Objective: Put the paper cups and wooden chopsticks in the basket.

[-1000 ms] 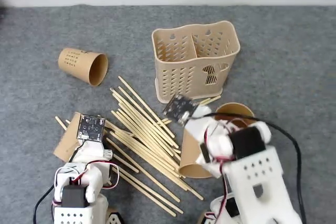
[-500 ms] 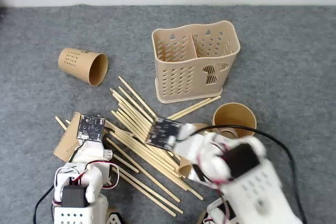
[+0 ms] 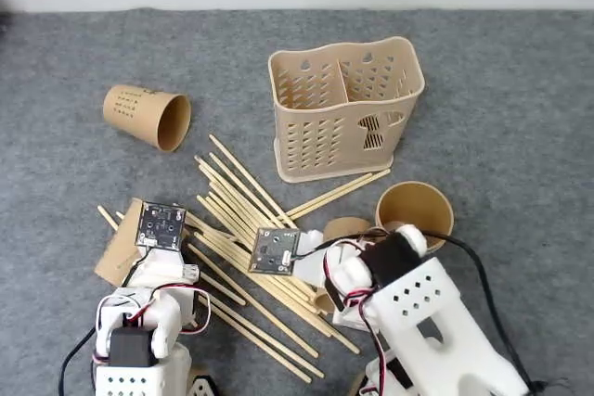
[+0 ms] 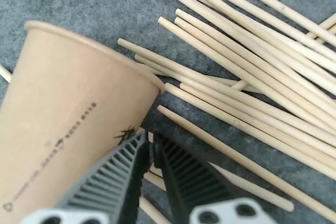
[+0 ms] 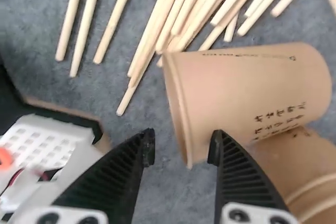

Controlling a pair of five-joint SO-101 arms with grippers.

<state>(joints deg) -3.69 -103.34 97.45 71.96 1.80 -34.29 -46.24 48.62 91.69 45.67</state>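
Chopsticks (image 3: 237, 220) lie flat, long axes diagonal across the mat (image 3: 520, 90).

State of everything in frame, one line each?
basket: upright, nothing visible inside
far cup: on its side
right cup: upright, mouth up
middle cup: on its side
left cup: on its side
chopsticks: loose on the mat
left gripper: fingers shut, empty
right gripper: fingers open at middle cup's rim
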